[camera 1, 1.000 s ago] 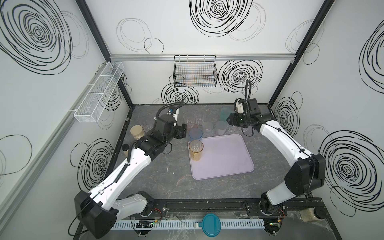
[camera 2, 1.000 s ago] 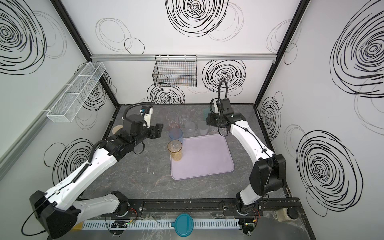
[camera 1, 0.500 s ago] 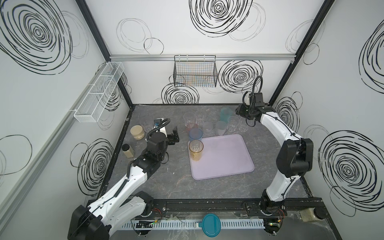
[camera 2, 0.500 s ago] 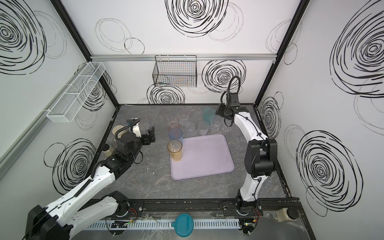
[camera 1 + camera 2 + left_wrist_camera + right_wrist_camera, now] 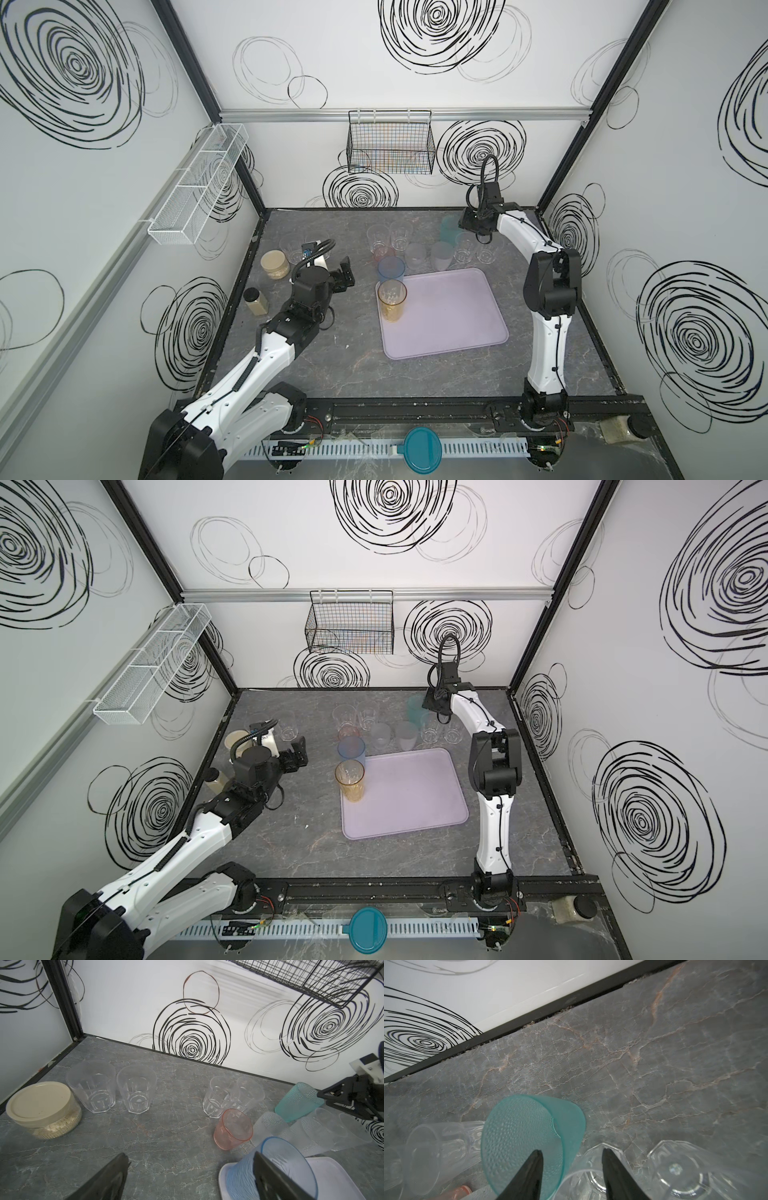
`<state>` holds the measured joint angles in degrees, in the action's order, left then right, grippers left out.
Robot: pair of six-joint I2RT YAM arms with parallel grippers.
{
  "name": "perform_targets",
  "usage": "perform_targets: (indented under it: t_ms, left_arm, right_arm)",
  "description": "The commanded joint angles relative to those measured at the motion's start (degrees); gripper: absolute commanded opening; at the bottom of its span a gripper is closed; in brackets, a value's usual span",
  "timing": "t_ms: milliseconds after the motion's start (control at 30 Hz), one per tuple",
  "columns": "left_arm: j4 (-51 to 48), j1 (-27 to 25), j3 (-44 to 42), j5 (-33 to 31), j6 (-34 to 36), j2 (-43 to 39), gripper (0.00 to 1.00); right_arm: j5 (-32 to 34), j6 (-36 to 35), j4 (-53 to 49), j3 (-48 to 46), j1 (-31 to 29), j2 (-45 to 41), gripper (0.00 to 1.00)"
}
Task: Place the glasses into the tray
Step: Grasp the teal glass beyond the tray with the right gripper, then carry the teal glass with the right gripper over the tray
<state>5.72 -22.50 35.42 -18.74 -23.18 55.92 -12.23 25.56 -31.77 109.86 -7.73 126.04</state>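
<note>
The lilac tray [image 5: 453, 320] [image 5: 415, 808] lies mid-table. An amber glass [image 5: 392, 300] [image 5: 351, 780] stands on its left rim area, and a blue glass [image 5: 390, 269] [image 5: 286, 1155] on its far left corner. Behind the tray are a pink glass [image 5: 381, 252] [image 5: 233, 1129], a teal glass [image 5: 449, 228] [image 5: 525, 1132], and several clear and frosted glasses [image 5: 415, 254]. My left gripper [image 5: 345, 276] [image 5: 190, 1153] is open and empty, left of the blue glass. My right gripper [image 5: 466, 226] [image 5: 571, 1149] hangs open over the teal glass, whose rim lies between the jaws.
Two clear glasses [image 5: 91, 1086] and a wide beige-lidded jar [image 5: 274, 264] [image 5: 41, 1109] stand at the far left, with a smaller jar [image 5: 256, 301] nearer. A black wire basket [image 5: 390, 147] hangs on the back wall. A white mesh basket [image 5: 199, 187] is on the left wall. A teal lid [image 5: 422, 449] lies at the front.
My left arm has drawn back from the blue glass toward the near left, jaws wide. My right arm has folded back and moved over the teal glass, its jaws narrowing.
</note>
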Motion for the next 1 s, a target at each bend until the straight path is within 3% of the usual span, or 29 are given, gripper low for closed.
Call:
perform_targets:
  t_ms: [0, 200, 467, 667, 900, 967]
  left_arm:
    - [1.9, -0.5, 1.0, 3.0, 0.7, 1.7, 0.99]
    - [0.8, -0.6, 1.8, 3.5, 2.4, 3.3, 0.99]
    - [-0.2, -0.8, 2.0, 3.5, 2.0, 3.0, 0.99]
    - [-2.6, -0.7, 3.9, 2.6, 2.6, 2.0, 1.00]
    - [-8.5, -0.6, 8.6, -5.9, 5.1, 0.0, 0.96]
    - [-10.9, 0.4, 10.5, -2.1, 5.4, -0.8, 0.96]
  right_arm:
    - [0.9, -0.5, -2.3, 3.3, -1.1, 2.3, 0.45]
    - [3.6, -0.7, -5.1, 9.1, -1.3, 6.2, 0.26]
    - [6.3, -0.8, -5.9, 9.3, -1.7, 1.7, 0.08]
    - [5.5, -0.4, -6.3, 9.2, -1.9, -5.4, 0.05]
    - [5.5, -0.8, -10.0, 5.9, -4.4, -14.9, 0.05]
    - [6.7, -1.1, -10.2, 1.1, -6.1, -19.5, 0.06]
